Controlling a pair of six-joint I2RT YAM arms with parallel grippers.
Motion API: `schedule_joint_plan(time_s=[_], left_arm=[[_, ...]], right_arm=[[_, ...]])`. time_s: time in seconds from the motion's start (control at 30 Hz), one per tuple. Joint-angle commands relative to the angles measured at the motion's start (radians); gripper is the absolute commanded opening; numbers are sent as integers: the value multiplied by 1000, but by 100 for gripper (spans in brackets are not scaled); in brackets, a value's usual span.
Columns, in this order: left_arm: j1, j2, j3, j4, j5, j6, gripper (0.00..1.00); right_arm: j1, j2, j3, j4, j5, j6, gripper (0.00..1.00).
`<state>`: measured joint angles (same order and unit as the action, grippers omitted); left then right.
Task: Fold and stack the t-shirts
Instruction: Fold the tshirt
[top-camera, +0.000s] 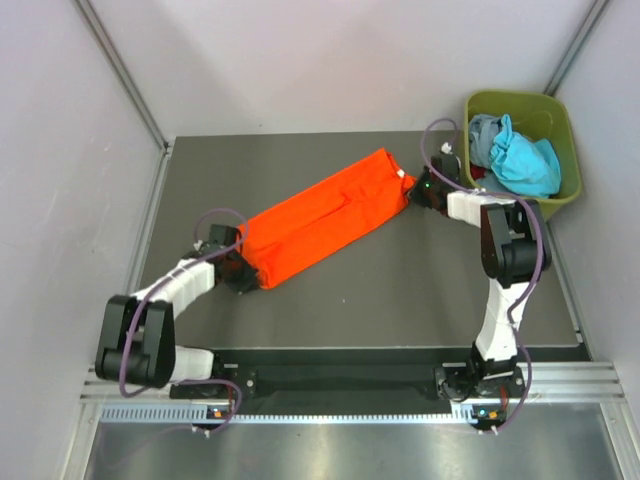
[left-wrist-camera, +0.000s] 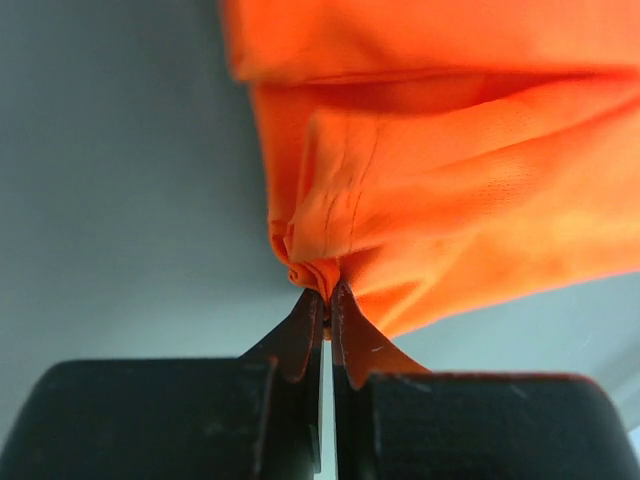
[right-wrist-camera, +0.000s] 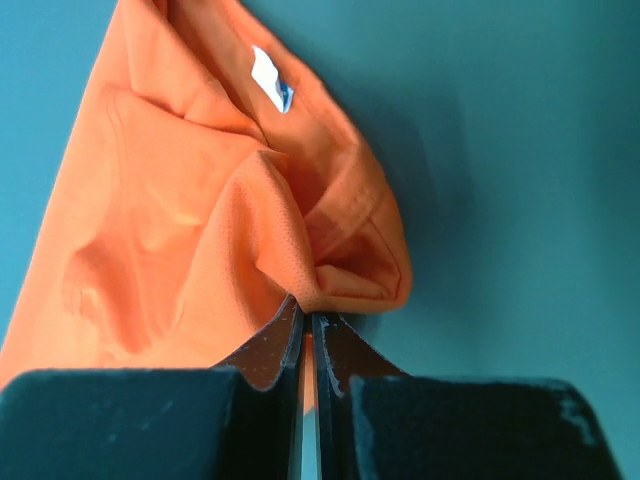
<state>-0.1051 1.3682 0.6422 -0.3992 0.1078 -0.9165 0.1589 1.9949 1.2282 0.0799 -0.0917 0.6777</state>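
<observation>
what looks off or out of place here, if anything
Nothing damaged or spilled. The orange t-shirt stretches askew, diagonal across the table as a bunched strip, its ends pinched by the left gripper and right gripper.

A dark grey, matte worktop (top-camera: 400, 290) fills the middle of the top view, boxed in on three sides by plain, pale panels: a back wall (top-camera: 330, 60), a left wall (top-camera: 60, 200) and a right wall (top-camera: 612, 250). Thin metal strips run up from the far corners, one on the left (top-camera: 120, 70) and one on the right (top-camera: 575, 45). Along the near edge lie a black plate (top-camera: 340, 362) and a ribbed aluminium rail (top-camera: 350, 410), with a brushed metal surface (top-camera: 350, 455) below them. The light is soft and even, and shadows are faint. No windows show.
</observation>
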Motion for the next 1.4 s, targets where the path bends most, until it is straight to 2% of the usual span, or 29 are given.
schedule_joint_plan(time_s=[0.0,0.13,0.2,0.43,0.63,0.83,0.97,1.2,1.37], left_arm=[[-119,-96,-78,-56,-45,-119,0],[-272,-222,-160,-49,-65,-241,0],[-313,-262,-185,-40,-71,-272,0],[-528,-267,-214,75,-96,-441,0],[-640,-75,-138,209,-69,-530,0],[-688,158,34,373,-28,-561,0],[-734,317,157,391,-19,-570,0],[-786,433,234,493,3,-610,0],[-803,465,260,501,27,-593,0]], right_arm=[[22,59,144,11,-6,-82,1],[37,175,279,8,-25,-93,1],[42,215,348,23,-32,-75,0],[64,381,527,70,-71,-41,0],[67,491,671,107,-91,11,0],[67,587,829,100,-117,29,0],[68,642,918,101,-131,13,0],[64,708,1011,107,-117,26,3],[47,734,1057,100,-123,43,11]])
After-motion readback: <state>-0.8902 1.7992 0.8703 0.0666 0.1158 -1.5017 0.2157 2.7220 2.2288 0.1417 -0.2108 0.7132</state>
